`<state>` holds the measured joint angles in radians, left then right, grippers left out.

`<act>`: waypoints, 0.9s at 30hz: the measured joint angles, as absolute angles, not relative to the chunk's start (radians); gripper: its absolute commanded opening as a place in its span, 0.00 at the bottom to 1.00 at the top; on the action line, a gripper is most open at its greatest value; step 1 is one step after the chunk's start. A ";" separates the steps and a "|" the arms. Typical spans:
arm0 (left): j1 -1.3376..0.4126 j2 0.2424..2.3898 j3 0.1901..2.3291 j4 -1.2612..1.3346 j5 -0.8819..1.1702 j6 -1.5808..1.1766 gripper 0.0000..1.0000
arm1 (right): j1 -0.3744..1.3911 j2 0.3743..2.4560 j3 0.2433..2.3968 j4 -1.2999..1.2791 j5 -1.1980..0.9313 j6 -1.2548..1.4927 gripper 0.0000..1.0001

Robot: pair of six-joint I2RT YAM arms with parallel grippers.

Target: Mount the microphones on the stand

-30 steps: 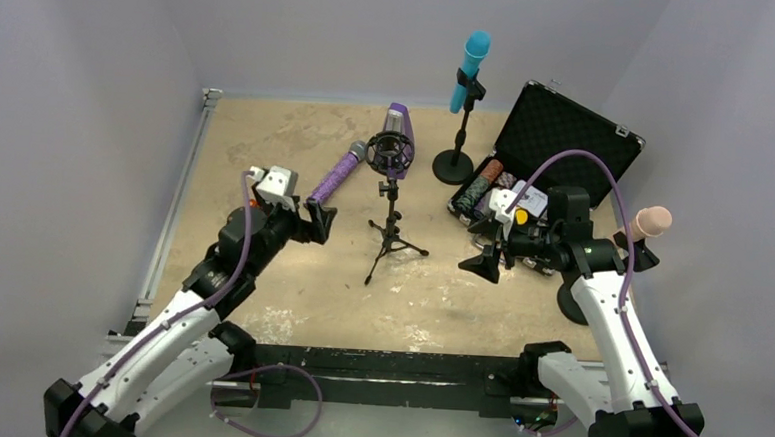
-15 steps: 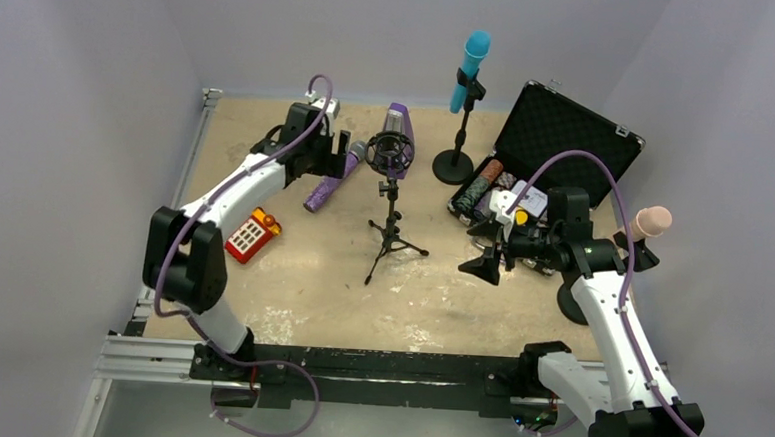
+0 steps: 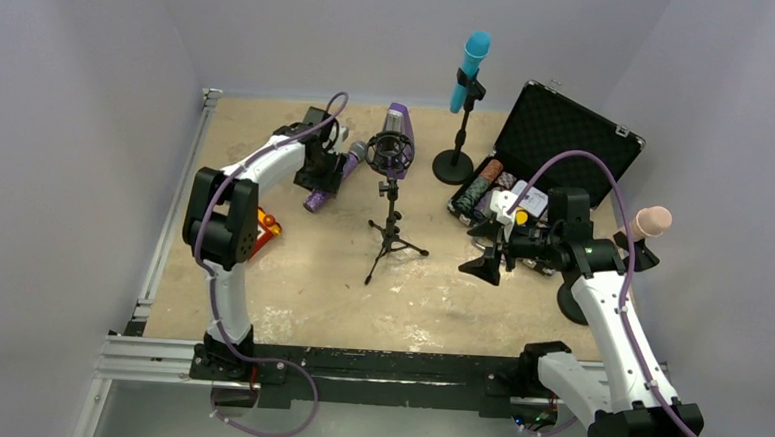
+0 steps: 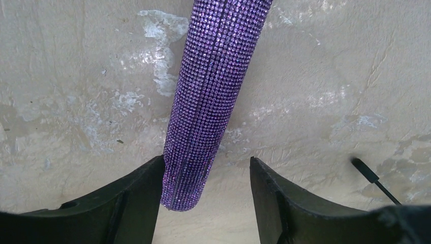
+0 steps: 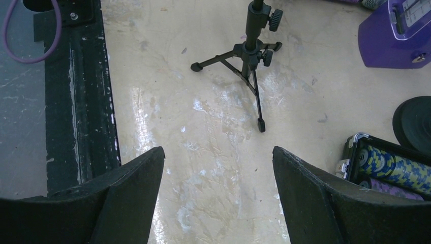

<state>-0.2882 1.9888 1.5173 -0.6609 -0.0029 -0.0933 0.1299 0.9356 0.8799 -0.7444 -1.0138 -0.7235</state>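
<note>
The left gripper (image 4: 207, 163) stands open, its two dark fingers (image 4: 137, 203) set either side of the butt end of the glittery purple microphone (image 4: 213, 91). The microphone lies flat on the table (image 4: 315, 76). Its body runs forward from between the fingertips, close against the finger on the left of the wrist view; contact there cannot be told.

The right gripper (image 5: 217, 152) is spread wide and holds nothing. The black tripod stand (image 5: 250, 56) rises ahead of its fingertips. A purple metronome (image 5: 394, 35) sits ahead and to the right, and a case of poker chips (image 5: 391, 165) lies just off the right finger.

The cyan-blue microphone (image 3: 472, 61) and the pale pink microphone (image 3: 652, 222) stand upright in clips, both well apart from either gripper.
</note>
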 measured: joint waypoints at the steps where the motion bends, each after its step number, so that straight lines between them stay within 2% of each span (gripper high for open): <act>1: -0.288 1.995 1.527 -0.674 -0.001 -0.093 0.63 | 0.130 0.936 0.880 -0.744 -1.014 -0.723 0.81; 22: -0.286 2.162 1.759 -0.983 -0.030 -0.138 0.56 | 0.101 0.888 0.881 -0.773 -1.070 -0.745 0.81; 24: -0.286 2.168 1.766 -1.000 -0.030 -0.137 0.51 | 0.096 0.875 0.882 -0.778 -1.077 -0.746 0.82; 27: -0.286 2.180 1.779 -1.027 -0.030 -0.135 0.31 | 0.093 0.856 0.883 -0.785 -1.093 -0.750 0.82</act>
<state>-0.2863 2.1799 1.7786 -1.0271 -0.0296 -0.1352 0.0925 0.8562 0.8829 -0.7849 -1.0935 -0.7502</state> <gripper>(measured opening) 0.481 0.812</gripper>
